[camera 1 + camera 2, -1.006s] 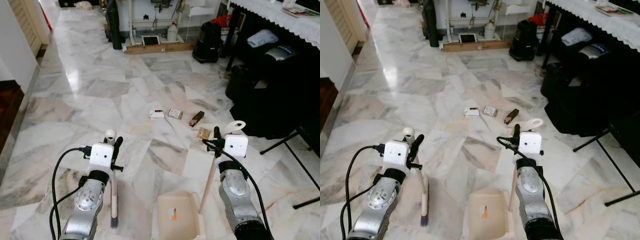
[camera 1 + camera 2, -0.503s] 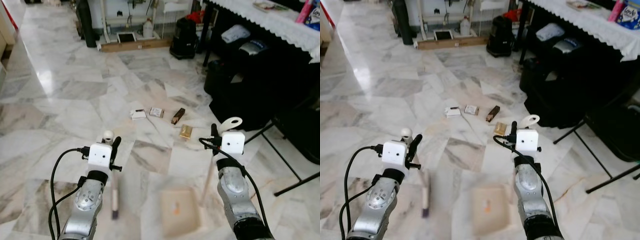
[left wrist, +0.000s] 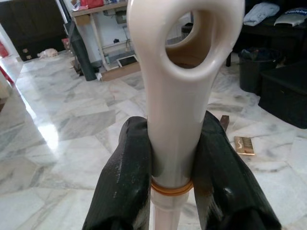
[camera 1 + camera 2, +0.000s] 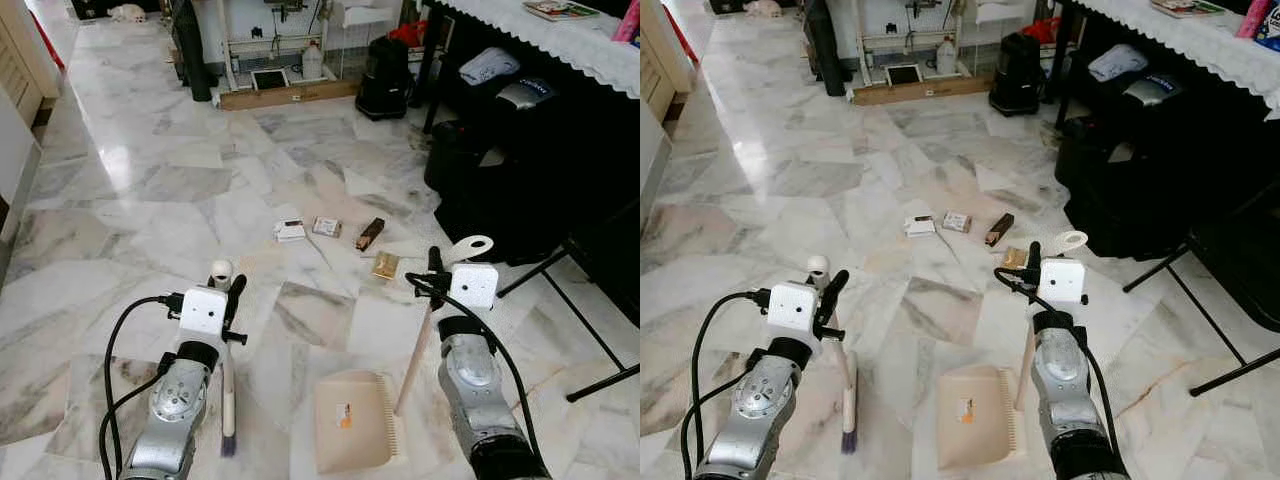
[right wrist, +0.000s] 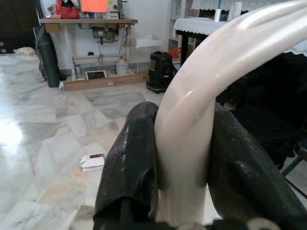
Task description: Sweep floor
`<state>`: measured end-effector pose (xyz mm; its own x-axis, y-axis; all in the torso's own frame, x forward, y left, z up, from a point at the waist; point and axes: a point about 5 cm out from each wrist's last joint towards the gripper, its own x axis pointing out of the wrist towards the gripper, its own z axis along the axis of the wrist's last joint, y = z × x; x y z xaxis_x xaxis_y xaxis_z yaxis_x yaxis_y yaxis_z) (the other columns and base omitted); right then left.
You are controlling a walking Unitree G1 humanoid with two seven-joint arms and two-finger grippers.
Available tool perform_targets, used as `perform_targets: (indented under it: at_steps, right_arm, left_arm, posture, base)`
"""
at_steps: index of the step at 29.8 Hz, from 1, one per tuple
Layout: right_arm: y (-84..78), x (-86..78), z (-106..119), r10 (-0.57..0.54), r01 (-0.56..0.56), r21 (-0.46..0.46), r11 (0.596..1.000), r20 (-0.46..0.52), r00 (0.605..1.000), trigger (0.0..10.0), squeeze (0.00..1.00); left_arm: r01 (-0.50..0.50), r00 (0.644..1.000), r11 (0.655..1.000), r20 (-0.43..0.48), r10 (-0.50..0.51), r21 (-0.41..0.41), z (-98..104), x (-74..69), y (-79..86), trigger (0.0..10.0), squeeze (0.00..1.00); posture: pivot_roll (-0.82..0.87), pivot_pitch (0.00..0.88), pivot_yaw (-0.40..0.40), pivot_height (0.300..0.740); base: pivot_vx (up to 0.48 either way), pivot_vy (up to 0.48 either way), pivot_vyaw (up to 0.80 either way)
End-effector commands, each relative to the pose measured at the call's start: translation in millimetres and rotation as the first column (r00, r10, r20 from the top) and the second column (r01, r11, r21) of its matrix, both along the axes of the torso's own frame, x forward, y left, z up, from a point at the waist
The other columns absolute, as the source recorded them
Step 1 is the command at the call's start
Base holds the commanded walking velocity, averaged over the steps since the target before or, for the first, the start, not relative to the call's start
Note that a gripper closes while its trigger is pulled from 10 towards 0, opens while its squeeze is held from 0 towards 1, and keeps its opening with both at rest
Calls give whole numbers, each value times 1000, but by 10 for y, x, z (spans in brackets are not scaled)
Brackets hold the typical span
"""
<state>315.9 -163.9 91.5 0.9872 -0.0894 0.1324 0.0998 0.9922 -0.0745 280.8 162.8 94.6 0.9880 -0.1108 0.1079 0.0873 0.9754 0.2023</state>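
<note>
**Head views swing back onto the litter — robot squared up, sweep not yet begun**

Left eye view shows the whole scene shifted from half a second ago: the blur is gone and the floor reads sharply, so the camera has moved and settled — the scraps themselves lie in the same order.

On the left, the left gripper [image 4: 232, 300] is clamped on the brush [image 4: 227, 400], whose bristles rest on the marble floor [image 4: 150, 190] just ahead of the robot; the left wrist view confirms both fingers [image 3: 122, 182] pressed against the cream handle below its hanging loop.

In the middle, the dustpan [image 4: 352, 420] sits flat on the floor. Beyond it lies the litter: a white card [image 4: 290, 231], a small packet [image 4: 327, 227], a dark brown bar [image 4: 369, 234] and a gold wrapper [image 4: 384, 265], grouped close together and well apart from the bristles.

On the right, the right gripper [image 4: 434, 270] is closed around the dustpan's tall handle [image 4: 415, 350].

Judging from this, the robot needs to step closer before brushing.
</note>
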Motion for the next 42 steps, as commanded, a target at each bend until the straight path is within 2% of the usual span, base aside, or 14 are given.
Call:
perform_targets:
  at_steps: [1,25,42]
  right_arm:
    - [-24,34,108,-5,5,-8,1000,54,999,10000,0]
    - [-43,44,121,-20,20,10,1000,61,998,10000,0]
    - [-5,47,116,-9,9,-9,1000,66,998,10000,0]
  left_arm:
    - [0,1000,1000,17,0,15,41,-8,14,10000,0]
    - [-14,1000,1000,23,14,11,52,-9,41,10000,0]
    - [-15,1000,1000,24,15,11,46,-13,36,10000,0]
  posture:
    - [105,60,-26,740]
    - [112,59,-17,740]
    - [112,16,-15,740]
  base:
    - [0,0,0]
    - [282,0,0]
    - [317,0,0]
